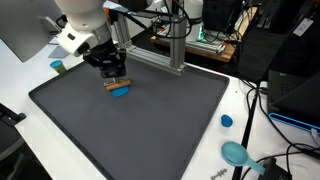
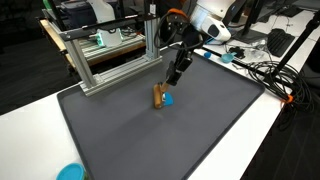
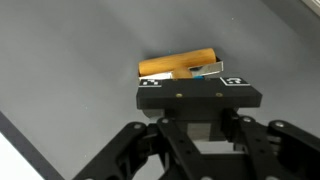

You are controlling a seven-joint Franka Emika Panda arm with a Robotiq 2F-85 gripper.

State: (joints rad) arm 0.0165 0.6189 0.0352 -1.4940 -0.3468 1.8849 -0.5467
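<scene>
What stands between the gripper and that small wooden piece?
Nothing visible. The gripper holds the wooden piece; a blue object sits right beside the piece, not over it.

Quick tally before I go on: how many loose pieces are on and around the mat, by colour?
Wood: 1, wooden stick in the gripper.
Blue: 2, blue piece beside it, blue cap off the mat.
Turquoise: 1, turquoise scoop.
Green: 1, green piece.
Grey: 1, small piece by the scoop.
Total: 6.
</scene>
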